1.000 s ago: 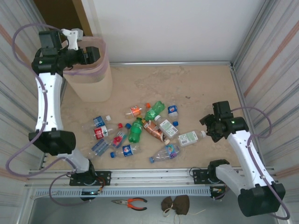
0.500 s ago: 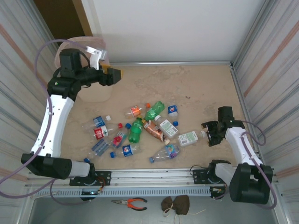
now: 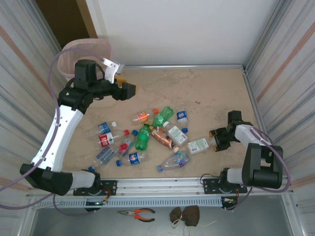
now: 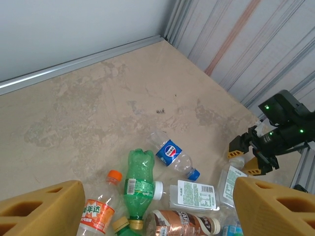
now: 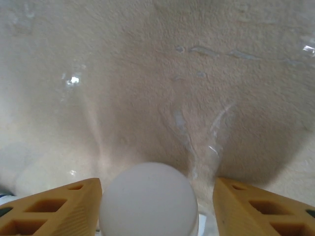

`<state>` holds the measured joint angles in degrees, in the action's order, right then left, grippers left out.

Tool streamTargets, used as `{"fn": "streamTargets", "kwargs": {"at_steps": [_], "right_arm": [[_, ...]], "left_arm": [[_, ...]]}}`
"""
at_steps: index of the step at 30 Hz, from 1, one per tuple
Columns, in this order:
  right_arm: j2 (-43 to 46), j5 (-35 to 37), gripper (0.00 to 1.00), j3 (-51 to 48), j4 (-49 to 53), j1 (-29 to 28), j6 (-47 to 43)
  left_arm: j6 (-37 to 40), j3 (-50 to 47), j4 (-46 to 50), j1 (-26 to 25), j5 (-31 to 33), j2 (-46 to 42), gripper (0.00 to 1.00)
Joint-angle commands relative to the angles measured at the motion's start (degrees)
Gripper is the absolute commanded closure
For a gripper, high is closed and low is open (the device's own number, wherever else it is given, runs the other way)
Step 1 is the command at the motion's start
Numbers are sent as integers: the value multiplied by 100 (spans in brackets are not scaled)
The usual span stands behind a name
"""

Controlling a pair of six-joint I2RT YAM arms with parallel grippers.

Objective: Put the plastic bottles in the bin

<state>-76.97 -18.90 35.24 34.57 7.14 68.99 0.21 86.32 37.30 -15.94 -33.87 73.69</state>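
Bin (image 3: 93,42) sits far left, with the left gripper (image 3: 130,90) hanging wide open and empty just right of it. Plastic bottles (image 3: 143,137) are scattered further right. Farthest from the bin, the right gripper (image 3: 220,140) straddles the white-capped bottle (image 3: 199,145), not clamped yet. I reckon it needs to pinch, then lift.

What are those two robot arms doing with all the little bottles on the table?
They are tidying small plastic bottles into the tall pale pink plastic bin in the far left corner. The right hand is down at the clear bottle with the white and green label, fingers either side of its round white cap, with a small gap on one side. The left hand hangs open and empty above the beige table, between bin and pile.
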Motion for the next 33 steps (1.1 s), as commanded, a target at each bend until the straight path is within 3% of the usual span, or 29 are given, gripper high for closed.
{"fn": "streamTargets", "kwargs": {"at_steps": [1,9,19,28,33], "right_arm": [[-190,-168,46,51,-20,53,97],[-144,-15,58,13,49,95,167],[697,813,62,470,926,183,-135],[1877,1515,69,1201,800,-234,-1721],[2537,933,73,1309,-247,-694,-2897]], "left_arm": [[134,-101,-38,-18,202,-306,21],[150,-267,-56,-23,285,-519,21],[97,-444,-268,-18,213,-617,21],[-94,-923,-1122,-23,-281,-780,22],[-256,-1215,-1708,-26,-689,-880,22]]}}
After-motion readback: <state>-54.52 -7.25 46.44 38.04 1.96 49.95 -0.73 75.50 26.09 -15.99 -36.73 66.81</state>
